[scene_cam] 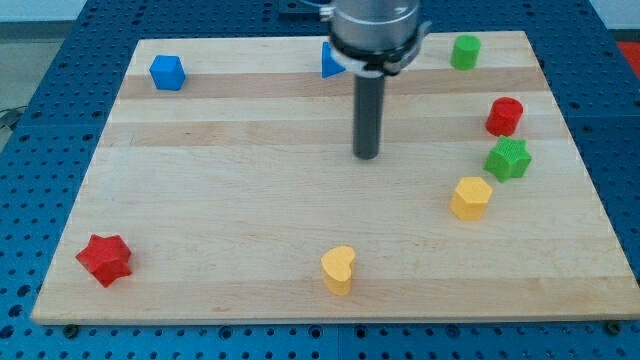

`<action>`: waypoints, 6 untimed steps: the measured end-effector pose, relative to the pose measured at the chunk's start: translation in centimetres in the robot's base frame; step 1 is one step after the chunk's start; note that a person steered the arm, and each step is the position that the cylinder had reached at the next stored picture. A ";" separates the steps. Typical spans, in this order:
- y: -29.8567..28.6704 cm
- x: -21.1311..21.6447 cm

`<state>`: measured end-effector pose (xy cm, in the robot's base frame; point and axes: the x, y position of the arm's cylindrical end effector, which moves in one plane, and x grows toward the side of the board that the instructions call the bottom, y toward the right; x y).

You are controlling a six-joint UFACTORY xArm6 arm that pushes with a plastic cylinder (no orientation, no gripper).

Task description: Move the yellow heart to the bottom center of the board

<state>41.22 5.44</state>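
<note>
The yellow heart (338, 269) stands near the view's bottom edge of the wooden board (240, 200), about at its middle. My tip (367, 155) rests on the board in the upper middle, well above the heart and slightly to its right. It touches no block.
A yellow hexagon block (471, 197) lies right of centre, with a green star (509, 159) and a red cylinder (505, 116) above it. A green cylinder (464, 51) is at top right. A blue triangle (330, 62) sits behind the arm, a blue cube (167, 72) top left, a red star (105, 259) bottom left.
</note>
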 end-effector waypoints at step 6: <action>7.1 -3.4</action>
